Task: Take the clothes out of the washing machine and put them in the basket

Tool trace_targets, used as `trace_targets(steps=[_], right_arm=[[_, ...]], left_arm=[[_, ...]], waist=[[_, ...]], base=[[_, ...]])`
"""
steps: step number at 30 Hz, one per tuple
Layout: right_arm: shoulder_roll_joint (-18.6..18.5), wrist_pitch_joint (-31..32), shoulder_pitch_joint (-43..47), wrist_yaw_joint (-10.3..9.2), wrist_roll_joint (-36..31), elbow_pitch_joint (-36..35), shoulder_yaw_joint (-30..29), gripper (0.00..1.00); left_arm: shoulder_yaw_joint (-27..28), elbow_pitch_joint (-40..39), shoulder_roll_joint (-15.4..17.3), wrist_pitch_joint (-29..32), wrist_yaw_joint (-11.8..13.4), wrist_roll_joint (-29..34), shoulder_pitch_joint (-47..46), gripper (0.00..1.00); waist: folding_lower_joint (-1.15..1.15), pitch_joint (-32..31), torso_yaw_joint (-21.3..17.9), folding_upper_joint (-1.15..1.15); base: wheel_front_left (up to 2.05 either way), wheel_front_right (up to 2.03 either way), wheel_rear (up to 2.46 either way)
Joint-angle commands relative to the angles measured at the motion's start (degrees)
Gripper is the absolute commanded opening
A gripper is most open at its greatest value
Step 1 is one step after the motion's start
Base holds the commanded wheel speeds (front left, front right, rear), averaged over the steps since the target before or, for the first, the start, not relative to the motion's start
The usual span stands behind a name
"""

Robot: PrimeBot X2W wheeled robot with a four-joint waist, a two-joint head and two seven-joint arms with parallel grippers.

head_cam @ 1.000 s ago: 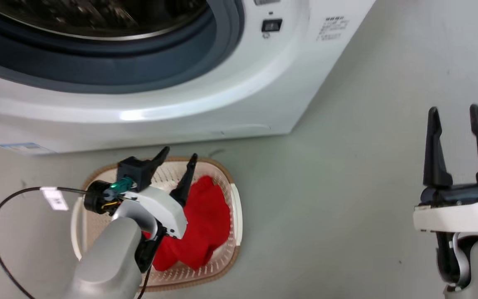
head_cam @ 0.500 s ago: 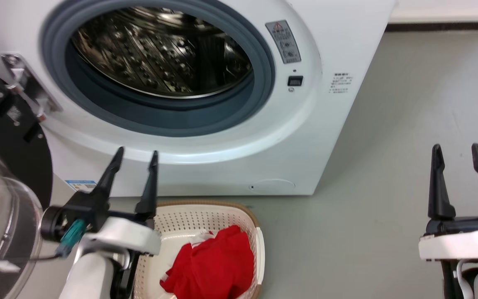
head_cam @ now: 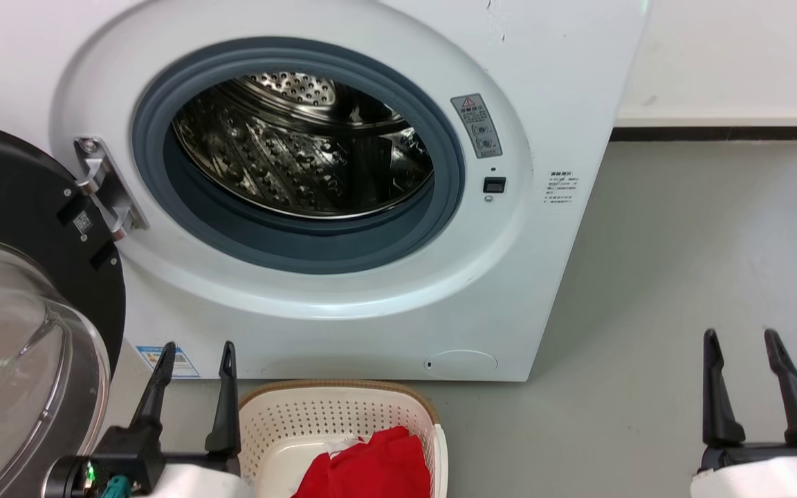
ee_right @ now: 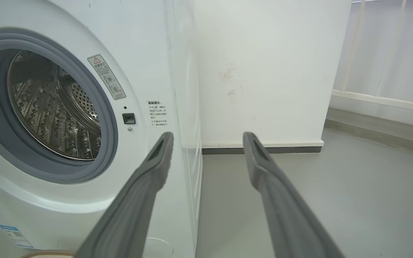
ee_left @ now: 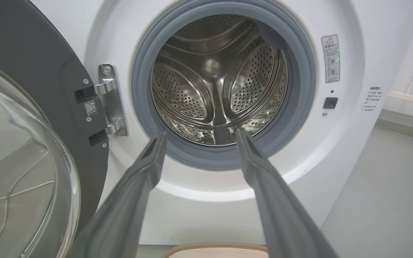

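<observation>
The white washing machine point(head_cam: 564, 83) stands with its glass door point(head_cam: 18, 332) swung open to the left, and its steel drum point(head_cam: 301, 159) looks bare. On the floor in front sits the cream basket point(head_cam: 329, 415), with the red clothes point(head_cam: 371, 470) lying inside it. My left gripper point(head_cam: 196, 349) is open at the lower left, just left of the basket, holding nothing. My right gripper point(head_cam: 741, 337) is open at the lower right over bare floor. In the left wrist view my left gripper point(ee_left: 199, 133) points at the drum point(ee_left: 217, 79). In the right wrist view my right gripper point(ee_right: 208, 135) points past the washing machine point(ee_right: 149, 71).
The open door point(ee_left: 20, 150) juts out on the left close to my left arm. A white wall with a dark skirting strip point(head_cam: 717, 131) runs behind on the right. Grey floor point(head_cam: 682, 263) stretches to the right of the machine.
The head camera has tilted up, so the whole drum opening shows and the basket sits lower. My left gripper has lifted off the clothes in the basket and now points at the machine.
</observation>
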Motion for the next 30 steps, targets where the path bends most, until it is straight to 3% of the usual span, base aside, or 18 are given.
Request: trace_targets(steps=[1, 6, 30], right_arm=[[0.01, -0.11, 0.90, -0.04, 0.09, -0.13, 0.23, 1.00], [0.01, -0.11, 3.39, -0.04, 0.41, 0.09, 1.03, 1.00], [0.01, -0.11, 2.11, -0.04, -0.25, -0.15, 0.72, 1.00]], left_arm=[[0.37, -0.45, -0.15, -0.13, -0.13, 0.45, 0.95, 1.00], [0.52, -2.05, -1.40, -0.14, 0.76, 2.69, 4.59, 1.00], [-0.93, -2.80, -2.07, -0.13, 2.05, 3.86, 4.32, 1.00]], waist=[[0.01, -0.37, -0.26, 0.00], [0.01, -0.99, -1.31, 0.00], [0.01, -0.47, -2.00, 0.00]], base=[[0.00, 0.00, 0.00], [0.00, 0.00, 0.00], [0.00, 0.00, 0.00]])
